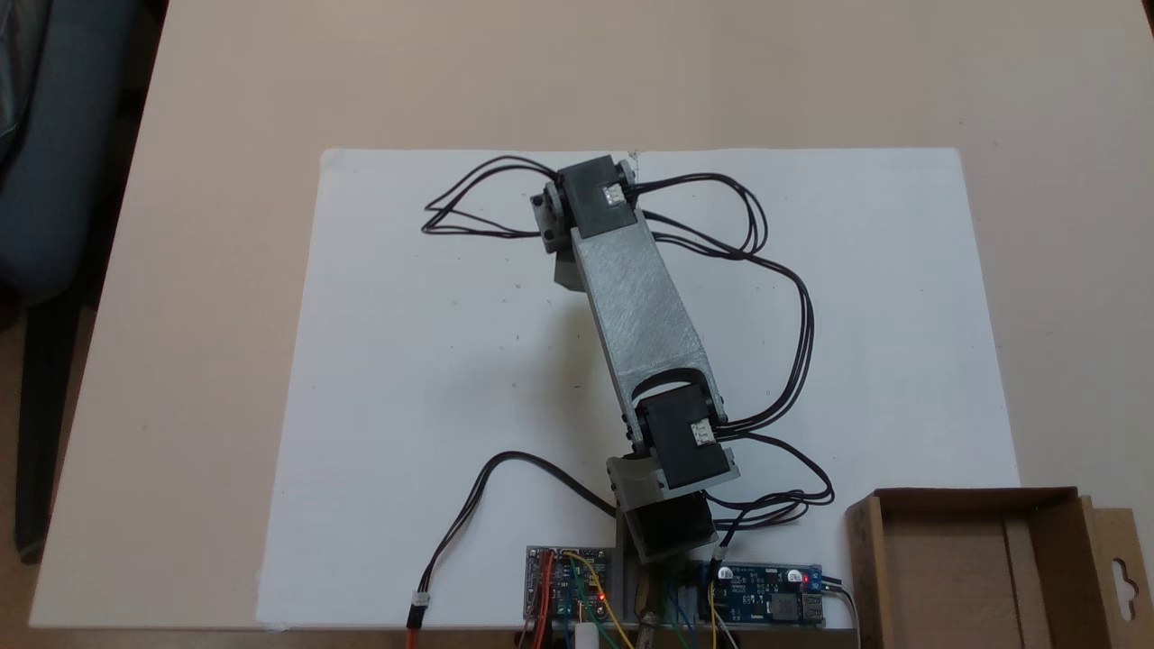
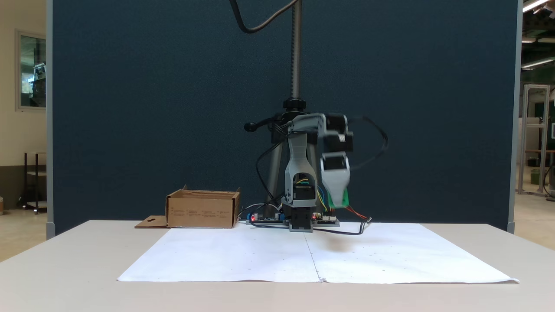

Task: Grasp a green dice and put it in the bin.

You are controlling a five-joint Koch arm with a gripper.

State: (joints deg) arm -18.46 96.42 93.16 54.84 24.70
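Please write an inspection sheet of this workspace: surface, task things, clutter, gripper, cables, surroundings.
Surface: beige table with white paper under the arm.
Task things: green dice held above the paper at the gripper's tip; cardboard bin beside the base, looks empty.
Clutter: nothing seen.
Gripper: gripper pointing down, shut on the dice, blurred.
Cables: black cables looping over the paper; circuit boards at the base.
Surroundings: dark blue partition behind the table.

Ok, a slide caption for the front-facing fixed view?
Koch arm's hand holding the green dice above white paper, bin at left.
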